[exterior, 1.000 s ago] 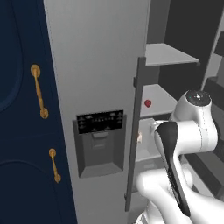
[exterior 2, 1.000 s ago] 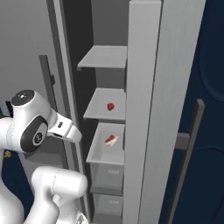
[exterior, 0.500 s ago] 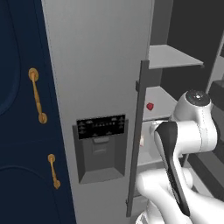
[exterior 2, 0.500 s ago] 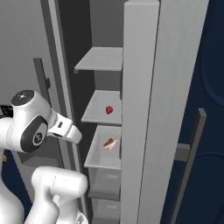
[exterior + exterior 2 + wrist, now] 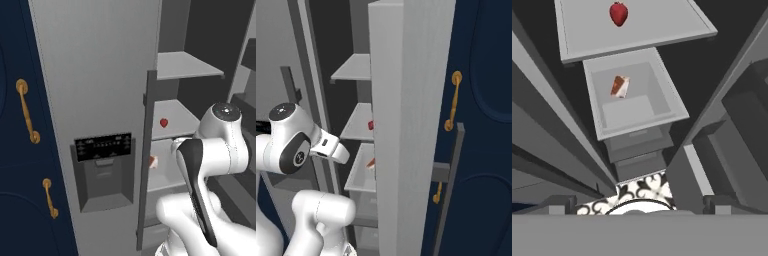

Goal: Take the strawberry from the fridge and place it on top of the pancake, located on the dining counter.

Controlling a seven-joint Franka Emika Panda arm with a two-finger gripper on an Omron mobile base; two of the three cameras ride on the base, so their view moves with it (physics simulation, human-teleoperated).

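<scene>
Inside the tall grey side-by-side fridge [image 5: 100,75], on a flat grey inner shelf [image 5: 637,25], sits the tiny bright red strawberry [image 5: 618,13] — alone on the shelf and toward its middle. From the left base camera the berry shows just past the long dark vertical handle [image 5: 146,160] of the closed left door, level with the white arm's upper joint. From the right base camera only a sliver of red peeks out at the edge of the open right door [image 5: 406,125], which stands edge-on and hides most of the interior.

One level below the strawberry's shelf is an open grey drawer bin [image 5: 662,100], and in it lies a small orange-red and white wedge-like item [image 5: 618,86], near the bin's back. Closed grey drawers stack beneath it, and a patch of patterned black-and-white floor tile [image 5: 644,190] shows under them.

The black dispenser panel [image 5: 104,170] is set in the closed left door. Navy cabinets with gold handles [image 5: 27,110] flank the fridge on both sides.

The arm stands in front of the open compartment, well apart from the strawberry. The end effector's fingers are wide apart — its tips are far to the left and right in the hand camera.
</scene>
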